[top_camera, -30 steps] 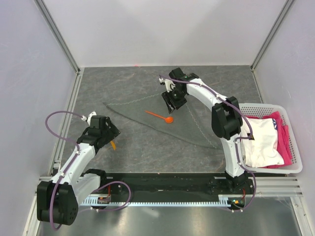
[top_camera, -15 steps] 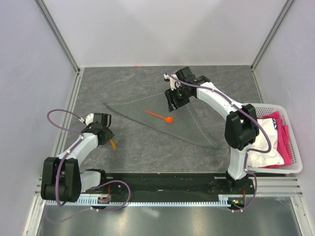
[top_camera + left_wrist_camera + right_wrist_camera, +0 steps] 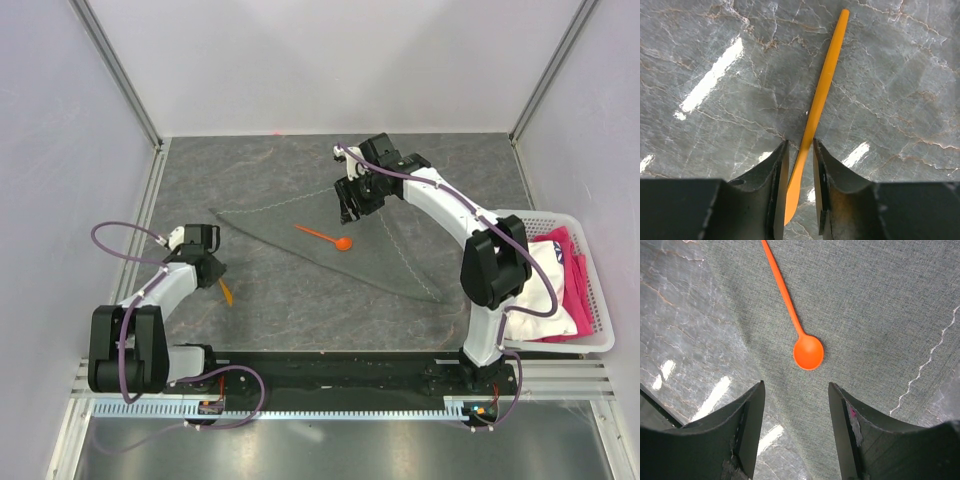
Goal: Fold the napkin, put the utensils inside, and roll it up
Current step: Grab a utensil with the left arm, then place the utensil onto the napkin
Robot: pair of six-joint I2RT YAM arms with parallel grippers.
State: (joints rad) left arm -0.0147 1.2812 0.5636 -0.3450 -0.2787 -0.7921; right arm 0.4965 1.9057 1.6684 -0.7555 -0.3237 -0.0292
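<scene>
The dark grey napkin [image 3: 380,255] lay folded into a triangle on the desk [image 3: 290,300] with the orange spoon [image 3: 325,237] already on it. The right jaws hung partly open high above the napkin near the spoon's bowl, gripping nothing, probably ready to straighten it. The second orange utensil [image 3: 822,85] lay on bare desk apart from the napkin, nearward of its left corner, so the left jaws stood narrow astride its handle. A sliver of gap showed on one side, so I could not tell whether they pinched it yet, likely to carry it over.
</scene>
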